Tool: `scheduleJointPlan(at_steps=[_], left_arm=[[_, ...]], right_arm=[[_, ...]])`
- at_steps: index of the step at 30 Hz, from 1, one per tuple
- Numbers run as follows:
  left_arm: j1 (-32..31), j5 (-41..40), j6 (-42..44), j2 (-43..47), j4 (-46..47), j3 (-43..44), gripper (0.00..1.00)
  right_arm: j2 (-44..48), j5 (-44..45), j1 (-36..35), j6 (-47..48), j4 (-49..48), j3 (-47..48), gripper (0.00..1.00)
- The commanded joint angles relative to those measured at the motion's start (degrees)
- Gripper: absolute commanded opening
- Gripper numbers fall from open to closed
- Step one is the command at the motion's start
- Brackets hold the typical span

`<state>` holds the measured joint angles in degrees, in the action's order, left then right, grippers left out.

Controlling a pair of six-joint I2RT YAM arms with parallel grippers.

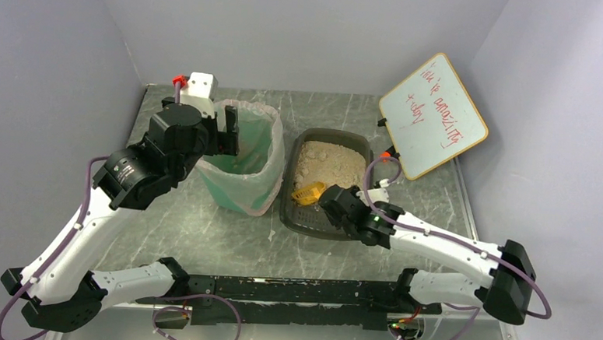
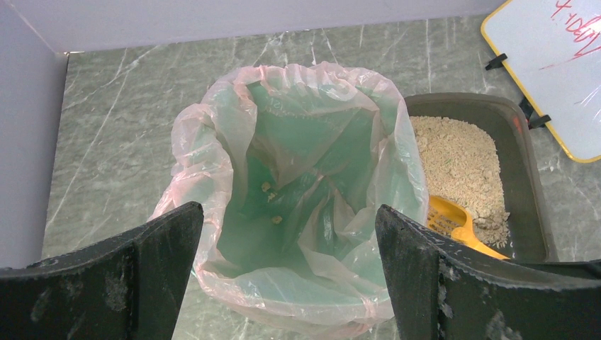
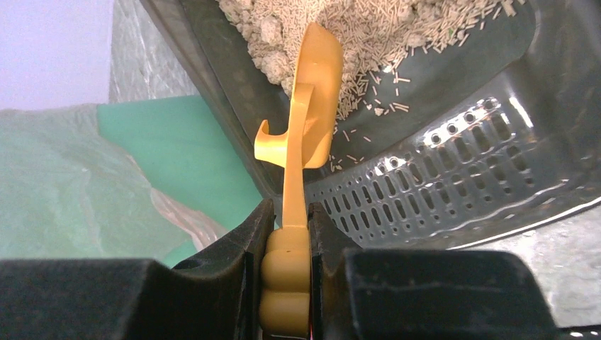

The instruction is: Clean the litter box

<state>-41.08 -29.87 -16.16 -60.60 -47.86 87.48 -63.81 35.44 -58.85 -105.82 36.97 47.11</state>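
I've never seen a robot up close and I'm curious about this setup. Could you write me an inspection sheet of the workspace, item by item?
Surface: grey marbled table.
Job's things: litter box, with litter heaped at its far end and the near end mostly bare. An orange scoop is inside it. A green bin with a clear liner stands to its left, with a few clumps at the bottom.
Clutter: whiteboard with red handwriting, leaning at the back right.
Grippers: left gripper is open above the bin. Right gripper is shut on the scoop's handle.
Cables: purple cables loop along both arms.
Surroundings: plain pale walls on three sides.
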Motion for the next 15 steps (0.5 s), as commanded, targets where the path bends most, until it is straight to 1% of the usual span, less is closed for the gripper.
scheduleJointPlan(at_steps=[1, 4, 9, 15], left_arm=[[-0.2, -0.6, 1.5, 0.7, 1.1, 0.8, 0.97], [-0.2, -0.4, 1.7, 0.4, 1.2, 0.8, 0.97], [-0.2, 0.9, 1.7, 0.0, 1.5, 0.9, 0.97], [-0.2, 1.9, 2.0, -0.6, 1.0, 1.6, 0.96]], right_arm=[[-3.3, 0.1, 0.3, -6.4, -4.2, -0.6, 0.0], [-6.0, 1.5, 0.3, -10.3, -3.7, -1.0, 0.0], [-11.1, 6.5, 0.4, -16.0, -2.7, -0.5, 0.0], [-12.1, 9.9, 2.1, -22.7, -6.9, -4.4, 0.0]])
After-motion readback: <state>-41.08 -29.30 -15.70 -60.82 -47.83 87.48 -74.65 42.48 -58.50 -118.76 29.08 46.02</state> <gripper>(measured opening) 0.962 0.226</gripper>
